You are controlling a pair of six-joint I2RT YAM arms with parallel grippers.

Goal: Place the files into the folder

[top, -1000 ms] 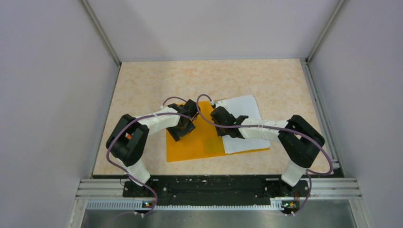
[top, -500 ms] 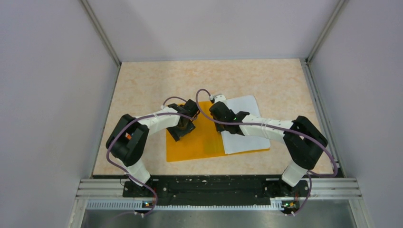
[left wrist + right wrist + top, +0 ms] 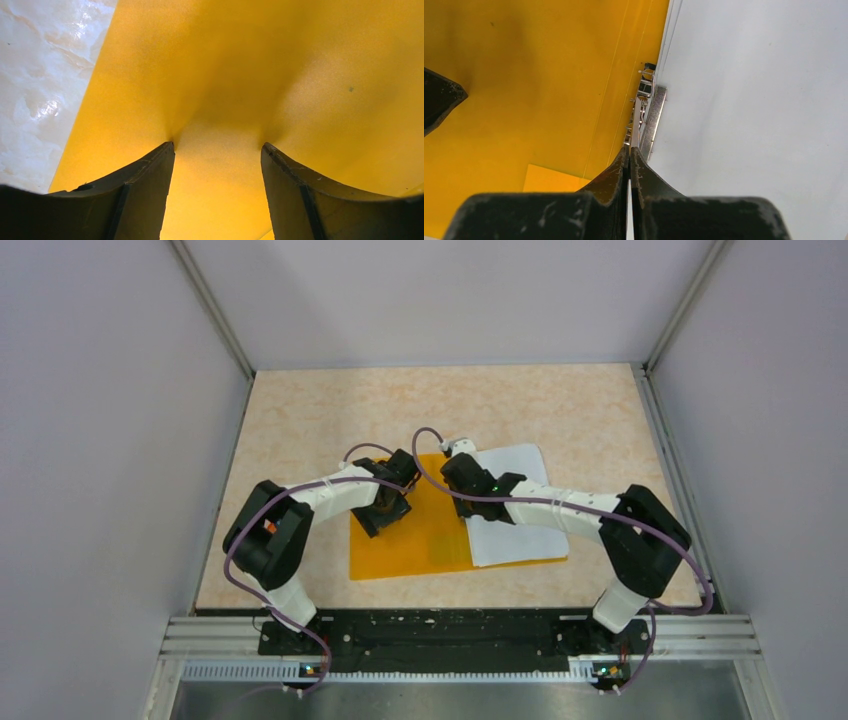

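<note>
The orange folder (image 3: 415, 540) lies open on the table, and the left wrist view is filled by its left cover (image 3: 240, 65). White paper (image 3: 515, 510) lies on its right half; it looks blank in the right wrist view (image 3: 759, 100), and no printed sheet shows. My left gripper (image 3: 385, 508) is open, both fingertips (image 3: 169, 147) pressed down on the left cover. My right gripper (image 3: 462, 475) is shut, its tips (image 3: 629, 150) at the near end of a metal clip (image 3: 651, 117) along the paper's left edge by the folder's spine.
Beige marbled table (image 3: 330, 410) runs to grey enclosure walls on the left, back and right. A black and silver rail (image 3: 440, 635) with both arm bases lines the near edge. Bare table shows left of the folder (image 3: 35, 75).
My right gripper has moved a little up and to the left, toward the folder's spine at the paper's top edge. The left gripper has not moved, but the folder and paper have turned slightly clockwise.
</note>
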